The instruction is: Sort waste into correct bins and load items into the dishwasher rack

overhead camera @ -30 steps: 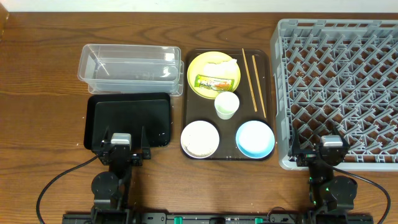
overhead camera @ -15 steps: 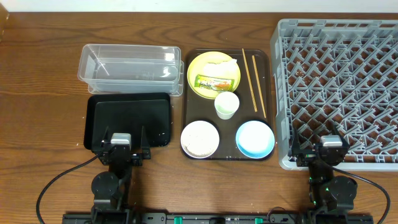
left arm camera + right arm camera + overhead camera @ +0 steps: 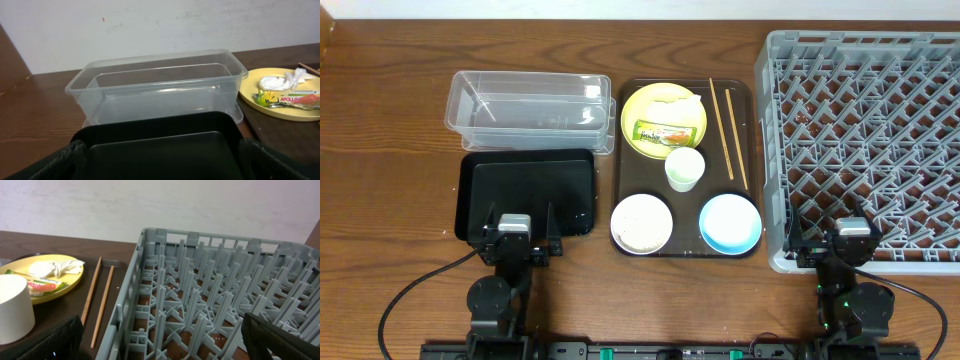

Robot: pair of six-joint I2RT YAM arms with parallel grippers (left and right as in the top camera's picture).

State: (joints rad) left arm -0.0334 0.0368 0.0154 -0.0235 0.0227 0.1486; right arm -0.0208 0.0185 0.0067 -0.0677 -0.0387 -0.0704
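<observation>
Sorting not begun: left gripper [image 3: 518,218] and right gripper [image 3: 844,226] both gape empty. Wrapper [image 3: 669,132] lies ahead-right of the left jaws, beyond the black tray [image 3: 530,185]; likely reach over, then pinch it

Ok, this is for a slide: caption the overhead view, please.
Nothing sorted yet: dishes on the brown tray between clear tub, black tray and grey rack; left hand and right hand open.

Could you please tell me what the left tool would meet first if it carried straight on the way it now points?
The left tool would most likely meet the clear tub first, directly ahead; the black tray lies below its path, though depth is unclear.
</observation>
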